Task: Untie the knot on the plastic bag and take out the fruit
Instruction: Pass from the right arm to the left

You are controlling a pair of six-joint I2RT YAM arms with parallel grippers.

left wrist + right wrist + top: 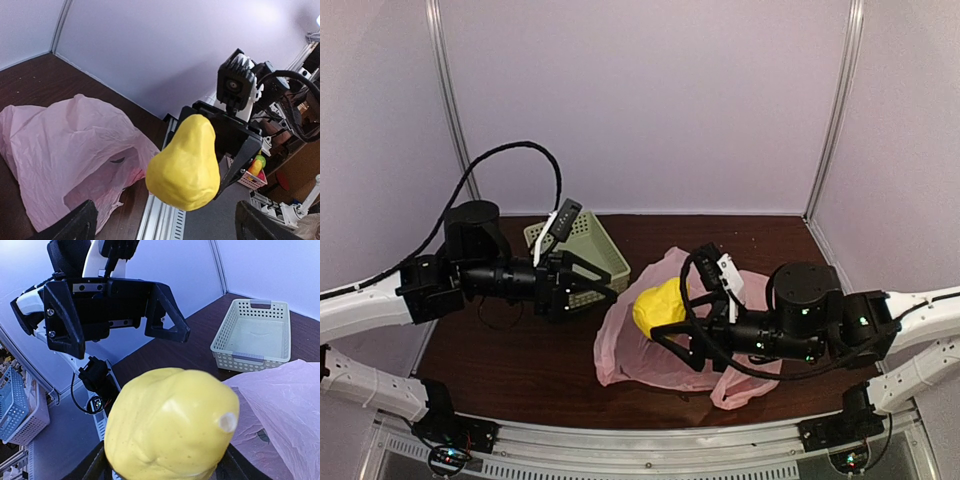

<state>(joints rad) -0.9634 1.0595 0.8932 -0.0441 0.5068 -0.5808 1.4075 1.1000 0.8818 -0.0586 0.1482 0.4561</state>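
Observation:
My right gripper (pixel 672 318) is shut on a yellow pear-shaped fruit (pixel 658 305) and holds it above the table over the left part of the pink plastic bag (pixel 665 360). The fruit fills the right wrist view (pixel 170 432) and hangs in the middle of the left wrist view (pixel 185 165). The bag lies crumpled and open on the table (pixel 65 145). Its small dark printed mark (pixel 117 160) shows. My left gripper (pixel 603 288) is open and empty. It points at the fruit from the left, a short way off, and shows in the right wrist view (pixel 115 310). Other fruit shows in a small pink basket at the right of the left wrist view.
A pale green slotted basket (pixel 582 243) stands at the back left, behind my left gripper; its inside looks bare in the right wrist view (pixel 255 335). The dark wooden table (pixel 510 350) ends at a metal rail (pixel 650 460) in front. Pale walls close the back and sides.

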